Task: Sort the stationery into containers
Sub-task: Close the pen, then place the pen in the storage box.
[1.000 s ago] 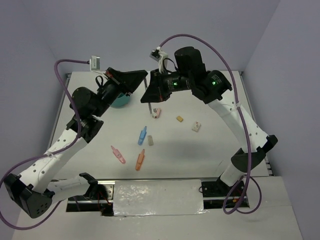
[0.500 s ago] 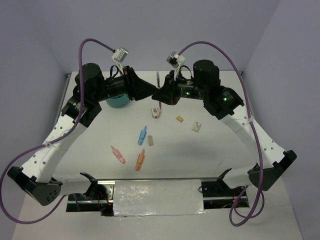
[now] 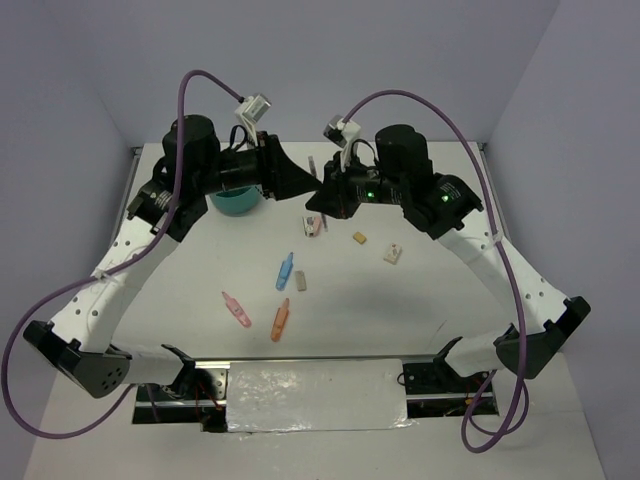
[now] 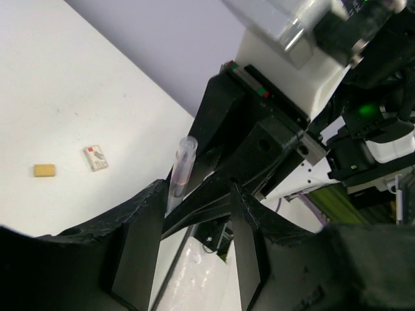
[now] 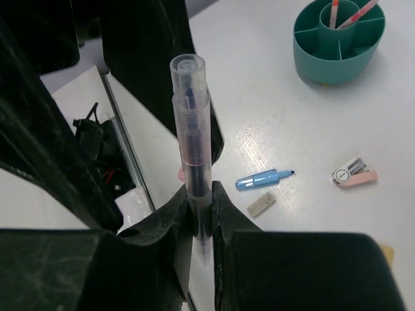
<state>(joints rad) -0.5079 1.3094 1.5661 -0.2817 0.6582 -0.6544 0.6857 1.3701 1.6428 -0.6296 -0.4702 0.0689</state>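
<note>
Arms meet high above the far edge of the worktop. I see my right claw pinching a clear pen around its middle, and the pen stands up straight with its cap on top. My left claw is spread wide, right up against the right one. I cannot tell if it touches the pen.

The teal organiser sits by the far edge, toward the left corner, with two thin pens in its middle cup. A pink clip, a tan eraser and a white eraser lie past the middle. Nearer my edge lie a blue marker, a grey eraser, a pink marker and an orange marker.
</note>
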